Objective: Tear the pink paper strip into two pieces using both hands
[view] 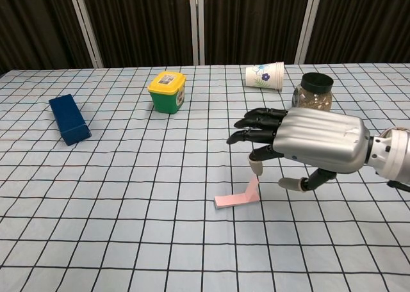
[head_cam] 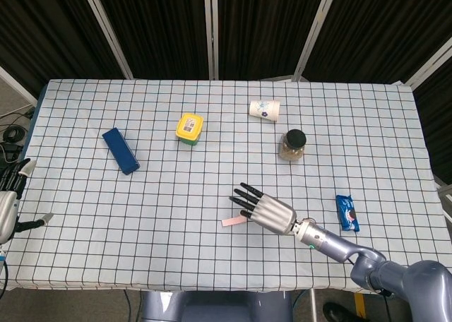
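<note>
The pink paper strip (head_cam: 232,222) (view: 234,200) lies on the checked tablecloth in front of the middle of the table. Its right end bends upward in the chest view. My right hand (head_cam: 267,210) (view: 307,146) hovers just over that end, palm down and fingers stretched out to the left. One lower fingertip (view: 256,168) touches the raised end, and the thumb stays apart to the right. My left hand (head_cam: 8,195) hangs off the table's left edge, far from the strip, with nothing in it; the chest view does not show it.
A blue box (head_cam: 120,150) lies at the left. A yellow-lidded green tub (head_cam: 189,129), a tipped paper cup (head_cam: 264,110) and a dark-lidded jar (head_cam: 292,146) stand behind the strip. A blue snack packet (head_cam: 347,213) lies behind my right forearm.
</note>
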Robot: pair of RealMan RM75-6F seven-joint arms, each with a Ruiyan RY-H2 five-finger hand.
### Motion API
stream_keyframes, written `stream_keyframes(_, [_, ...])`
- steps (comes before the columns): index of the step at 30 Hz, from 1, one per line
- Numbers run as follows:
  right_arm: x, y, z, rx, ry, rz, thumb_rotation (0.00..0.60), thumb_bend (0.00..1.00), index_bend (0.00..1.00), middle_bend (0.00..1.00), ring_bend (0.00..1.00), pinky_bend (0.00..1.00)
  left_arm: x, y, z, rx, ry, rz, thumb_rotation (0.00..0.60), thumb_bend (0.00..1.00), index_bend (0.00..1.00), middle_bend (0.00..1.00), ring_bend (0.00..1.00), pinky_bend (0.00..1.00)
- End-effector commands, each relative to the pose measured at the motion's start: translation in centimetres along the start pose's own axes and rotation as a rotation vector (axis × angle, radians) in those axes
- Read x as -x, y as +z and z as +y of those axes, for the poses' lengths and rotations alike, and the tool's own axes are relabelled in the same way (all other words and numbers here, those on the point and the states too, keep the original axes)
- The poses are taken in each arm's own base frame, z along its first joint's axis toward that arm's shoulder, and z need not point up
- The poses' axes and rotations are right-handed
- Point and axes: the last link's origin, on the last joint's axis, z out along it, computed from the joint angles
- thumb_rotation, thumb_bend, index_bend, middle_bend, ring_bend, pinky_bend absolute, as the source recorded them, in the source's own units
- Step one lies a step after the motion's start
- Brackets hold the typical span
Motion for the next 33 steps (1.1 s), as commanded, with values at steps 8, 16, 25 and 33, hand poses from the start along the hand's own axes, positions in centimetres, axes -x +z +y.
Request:
stream_keyframes(8, [0.2, 0.2, -0.1, -0.055, -0.060, 0.008, 0.600, 0.29, 0.47, 0.11, 0.00, 0.00, 0.0, -0.1, 0.1, 0.002, -0.001, -0.001, 0.600, 0.00, 0.00, 0.00, 0.00, 0.00])
stream_keyframes(16, [-0.2, 0.6, 0.2, -0.036, -0.049, 0.053, 0.600, 0.29, 0.47, 0.11, 0.00, 0.00, 0.0, 0.0, 0.0, 0.001, 0.000, -0.006, 0.600, 0.00, 0.00, 0.00, 0.00, 0.00])
stream_keyframes(25, [0.1, 0.5, -0.2, -0.073, -0.067, 0.035, 0.600, 0.29, 0.47, 0.11, 0.00, 0.00, 0.1, -0.1, 0.1, 0.004, 0.004, -0.014, 0.600, 0.00, 0.00, 0.00, 0.00, 0.00])
stream_keyframes(33, [0.8, 0.3, -0.4, -0.077, -0.076, 0.013, 0.600, 0.29, 0.47, 0.12, 0.00, 0.00, 0.0, -0.1, 0.2, 0.005, -0.001, -0.014, 0.600, 0.00, 0.00, 0.00, 0.00, 0.00])
